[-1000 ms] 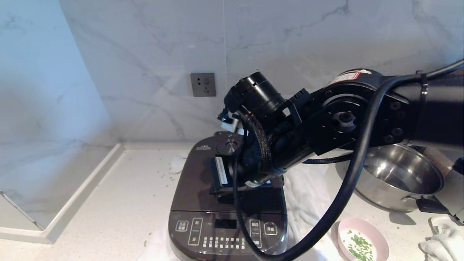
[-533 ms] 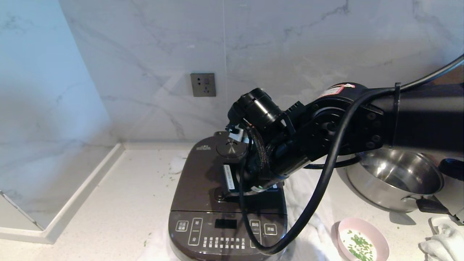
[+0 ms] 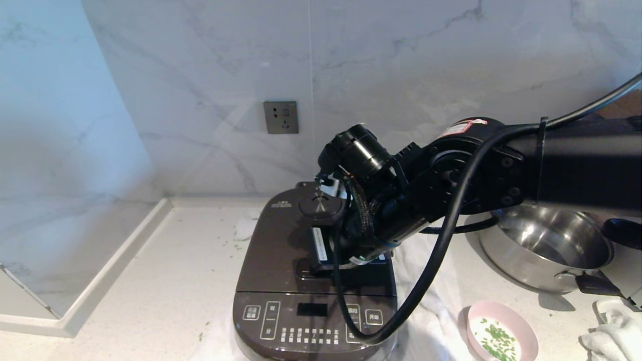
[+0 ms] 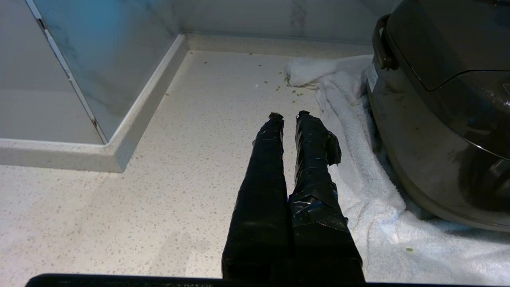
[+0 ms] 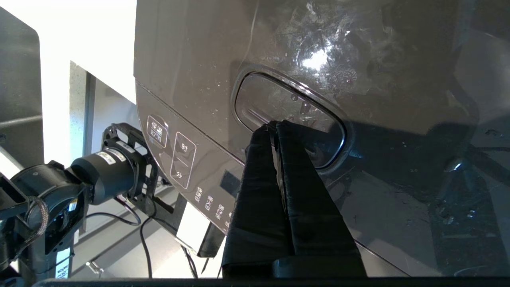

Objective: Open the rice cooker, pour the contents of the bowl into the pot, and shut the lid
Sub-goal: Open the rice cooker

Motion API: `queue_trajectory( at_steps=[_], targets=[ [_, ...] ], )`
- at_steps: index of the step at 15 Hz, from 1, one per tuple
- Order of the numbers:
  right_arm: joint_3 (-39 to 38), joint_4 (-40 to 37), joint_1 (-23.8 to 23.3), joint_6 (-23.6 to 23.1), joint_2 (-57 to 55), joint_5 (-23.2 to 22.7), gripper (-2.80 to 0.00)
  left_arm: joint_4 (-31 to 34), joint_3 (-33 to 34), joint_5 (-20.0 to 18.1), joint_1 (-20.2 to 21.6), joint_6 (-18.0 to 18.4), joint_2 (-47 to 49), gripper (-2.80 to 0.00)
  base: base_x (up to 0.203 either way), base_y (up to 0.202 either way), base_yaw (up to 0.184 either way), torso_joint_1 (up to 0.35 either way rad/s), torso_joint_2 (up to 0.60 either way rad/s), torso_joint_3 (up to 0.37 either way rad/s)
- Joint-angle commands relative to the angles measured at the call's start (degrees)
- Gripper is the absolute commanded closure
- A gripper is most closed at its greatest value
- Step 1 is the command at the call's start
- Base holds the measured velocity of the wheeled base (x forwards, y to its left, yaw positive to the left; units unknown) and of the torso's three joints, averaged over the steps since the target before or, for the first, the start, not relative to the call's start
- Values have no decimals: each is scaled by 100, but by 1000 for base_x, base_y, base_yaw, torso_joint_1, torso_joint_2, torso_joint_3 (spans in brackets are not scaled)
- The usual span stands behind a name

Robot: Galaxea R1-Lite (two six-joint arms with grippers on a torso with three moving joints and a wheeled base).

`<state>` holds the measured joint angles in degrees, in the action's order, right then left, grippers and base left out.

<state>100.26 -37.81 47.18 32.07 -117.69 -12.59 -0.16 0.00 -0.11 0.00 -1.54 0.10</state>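
Nearest me, at the front edge of the desk (image 3: 150,281) on my right, I see the bowl (image 3: 501,333), pale pink outside, with the contents (image 3: 494,337), chopped green bits on a whitish base, inside it. It stands apart from the rice cooker (image 3: 313,281), which sits at the front middle of the desk on a white towel (image 4: 358,175), its button panel facing me. A crumpled white cloth (image 3: 612,336) lies at the front right corner.

My left gripper (image 4: 289,116) is held high and nearly level, in front and to the left of the cooker, over bare desk at the towel's edge. Its taped fingers stand almost together with only a narrow slit at the tips, and nothing is between them.

My right gripper (image 5: 275,124) is over the cooker, its fingers pressed together and empty, their tips resting on the oblong button (image 5: 289,115) near the front edge of the lid (image 3: 281,235). The lid is down, so I cannot see the pot. Further back on the lid is the round steam cap (image 3: 317,205).

Behind the bowl, toward the right back of the desk, stands a shiny steel pan (image 3: 546,245) with black handles. On the marble wall beyond the cooker is a grey wall socket (image 3: 281,117).
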Motion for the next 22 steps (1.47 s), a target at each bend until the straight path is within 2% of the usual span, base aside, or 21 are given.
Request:
queue_trajectory(
  at_steps=[1,9,18,22],
  targets=[
    [-123,-34,-7,18,-15,-22,0,-2,9,2,0,-5,0,0,0,0,0,0,0,0],
    [-168,-25,-176,18,31,-7,0,-2,18,2,0,-5,8,0,0,0,0,0,0,0],
    [467,-25,-183,54,671,-24,0,-2,17,2,0,-5,-1,0,0,0,0,0,0,0],
    [1080,-26,-327,48,912,1,0,-2,17,2,0,-5,7,0,0,0,0,0,0,0]
  ],
)
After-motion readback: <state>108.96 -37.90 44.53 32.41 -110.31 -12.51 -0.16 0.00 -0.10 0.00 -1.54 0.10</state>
